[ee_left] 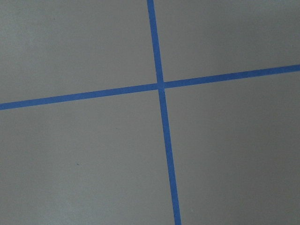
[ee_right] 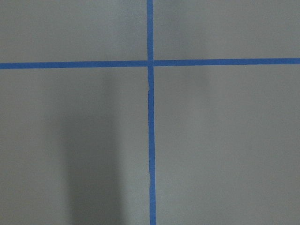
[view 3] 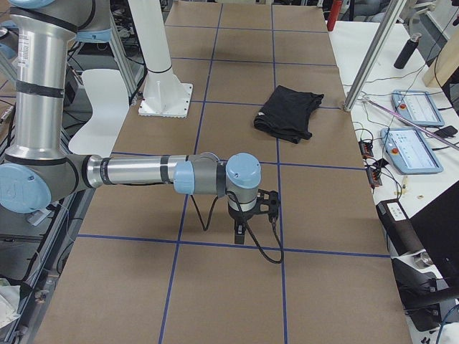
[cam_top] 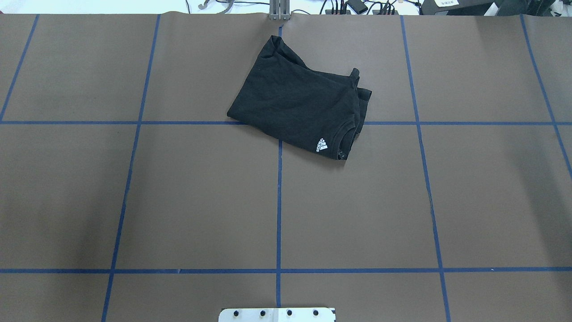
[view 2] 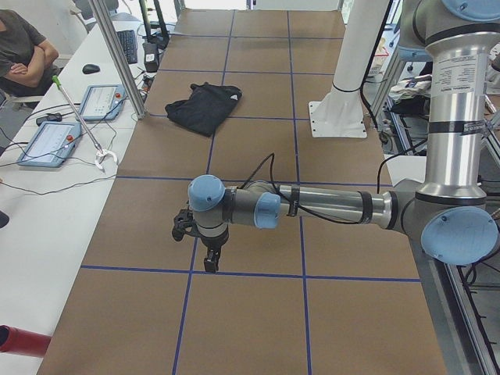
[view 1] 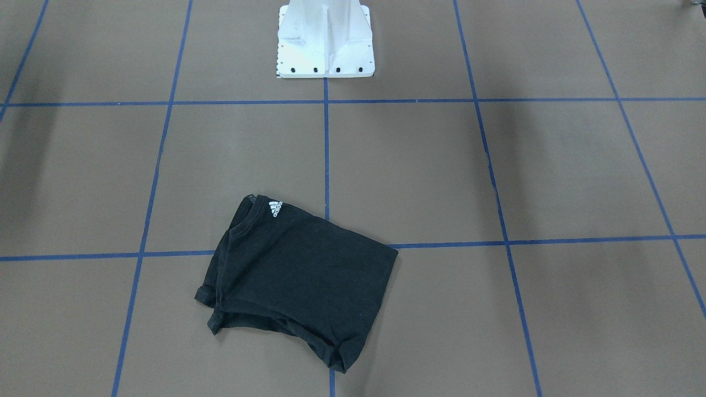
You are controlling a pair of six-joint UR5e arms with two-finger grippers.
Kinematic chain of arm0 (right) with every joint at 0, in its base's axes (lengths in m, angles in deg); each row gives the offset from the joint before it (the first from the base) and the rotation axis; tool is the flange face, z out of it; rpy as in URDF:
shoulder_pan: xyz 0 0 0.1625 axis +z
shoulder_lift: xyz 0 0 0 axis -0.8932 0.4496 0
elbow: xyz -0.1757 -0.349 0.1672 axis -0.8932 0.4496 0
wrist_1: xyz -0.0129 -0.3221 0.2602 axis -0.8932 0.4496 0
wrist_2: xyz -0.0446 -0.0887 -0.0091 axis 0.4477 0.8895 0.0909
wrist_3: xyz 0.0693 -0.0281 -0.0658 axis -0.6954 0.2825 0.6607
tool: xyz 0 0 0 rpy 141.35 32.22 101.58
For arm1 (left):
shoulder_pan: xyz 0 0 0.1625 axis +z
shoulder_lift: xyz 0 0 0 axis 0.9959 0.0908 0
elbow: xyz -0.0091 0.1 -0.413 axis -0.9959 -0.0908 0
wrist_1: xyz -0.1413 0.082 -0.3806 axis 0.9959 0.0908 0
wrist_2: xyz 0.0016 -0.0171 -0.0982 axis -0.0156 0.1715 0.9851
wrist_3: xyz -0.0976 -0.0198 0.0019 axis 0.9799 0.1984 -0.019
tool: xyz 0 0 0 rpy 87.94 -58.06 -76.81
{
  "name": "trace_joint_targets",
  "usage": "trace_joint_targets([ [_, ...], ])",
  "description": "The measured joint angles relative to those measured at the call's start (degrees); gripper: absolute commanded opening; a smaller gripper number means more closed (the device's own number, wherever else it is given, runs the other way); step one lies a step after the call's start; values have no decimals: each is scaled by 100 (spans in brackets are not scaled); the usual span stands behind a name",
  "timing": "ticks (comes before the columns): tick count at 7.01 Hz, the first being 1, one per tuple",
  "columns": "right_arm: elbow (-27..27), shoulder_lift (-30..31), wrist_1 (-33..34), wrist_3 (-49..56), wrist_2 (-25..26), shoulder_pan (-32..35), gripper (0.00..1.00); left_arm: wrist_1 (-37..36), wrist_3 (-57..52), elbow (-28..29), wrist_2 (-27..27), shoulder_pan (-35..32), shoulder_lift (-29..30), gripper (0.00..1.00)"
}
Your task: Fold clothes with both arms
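Black T-shirt (cam_top: 297, 105) lies folded, soft-creased, roughly rectangular.

Right wrist cam: you're looking down at brown tabletop (ee_right: 225, 140), and it's filling the whole frame. A horizontal tape line (ee_right: 70, 65), blue, is running edge to edge across the upper part. A vertical tape line (ee_right: 151, 150), also blue, is running top to bottom through the middle. They're meeting at a crossing (ee_right: 150, 63) near top centre. The vertical strip is showing a slight kink just below it. A soft shadow (ee_right: 93, 159) is lying over the lower left.
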Motion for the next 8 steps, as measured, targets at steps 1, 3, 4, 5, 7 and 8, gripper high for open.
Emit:
trace_joint_targets([
  [1, 36, 9, 0, 0, -75, 1, 100, 34, -1, 18, -16, 0, 0, 100],
  [3, 89, 23, -2, 6, -263, 4, 100, 60, 5, 63, -15, -21, -47, 100],
  [4, 111, 26, -4, 7, -293, 6, 100, 63, 9, 70, -6, -41, -67, 100],
  [5, 121, 30, 0, 7, -302, 6, 100, 65, 15, 72, 1, -48, -73, 100],
  [7, 173, 48, -4, 7, -308, 7, 100, 63, 34, 74, 8, -55, -71, 100],
  [8, 189, 51, -7, 7, -310, 7, 100, 62, 46, 74, 9, -58, -56, 100],
])
